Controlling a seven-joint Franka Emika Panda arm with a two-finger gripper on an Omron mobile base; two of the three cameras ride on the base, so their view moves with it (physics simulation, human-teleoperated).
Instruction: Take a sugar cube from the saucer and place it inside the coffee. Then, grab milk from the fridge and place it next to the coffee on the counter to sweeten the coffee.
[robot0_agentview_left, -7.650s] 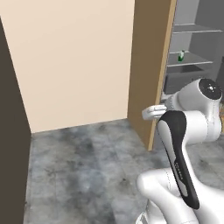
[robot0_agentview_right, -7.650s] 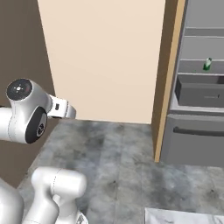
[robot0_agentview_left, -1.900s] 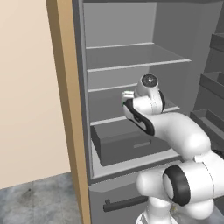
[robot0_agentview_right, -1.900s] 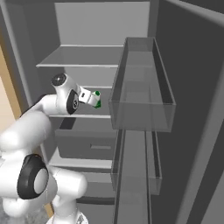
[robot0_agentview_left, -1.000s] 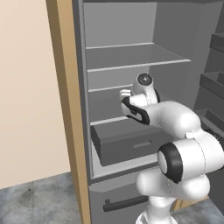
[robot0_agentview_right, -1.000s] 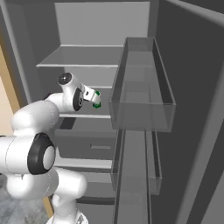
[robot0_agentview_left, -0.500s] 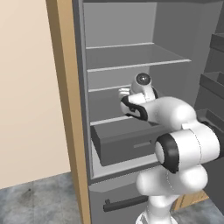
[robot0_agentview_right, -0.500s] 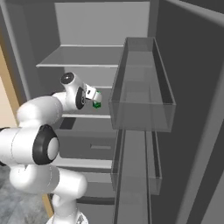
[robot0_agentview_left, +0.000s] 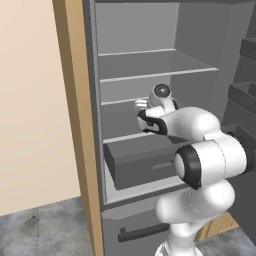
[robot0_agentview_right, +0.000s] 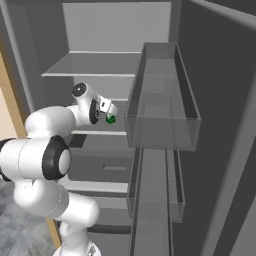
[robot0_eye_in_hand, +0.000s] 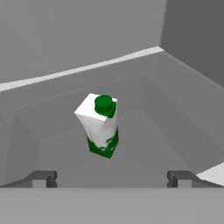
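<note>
the robot is on the milk step: its two-finger gripper (robot0_eye_in_hand: 112, 178), spread wide and holding nothing, hangs over the small white and green milk carton (robot0_eye_in_hand: 101, 126) on a grey shelf of the tall grey fridge (robot0_agentview_left: 135, 60), so next it probably should move in and squeeze.

A cream wall (robot0_agentview_left: 30, 100) meets mottled grey stone floor (robot0_agentview_left: 45, 230).

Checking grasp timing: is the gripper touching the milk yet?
Apart. In the hand view the milk stands on the fridge shelf, clear of both fingertips, which sit wide open either side with bare shelf between.
</note>
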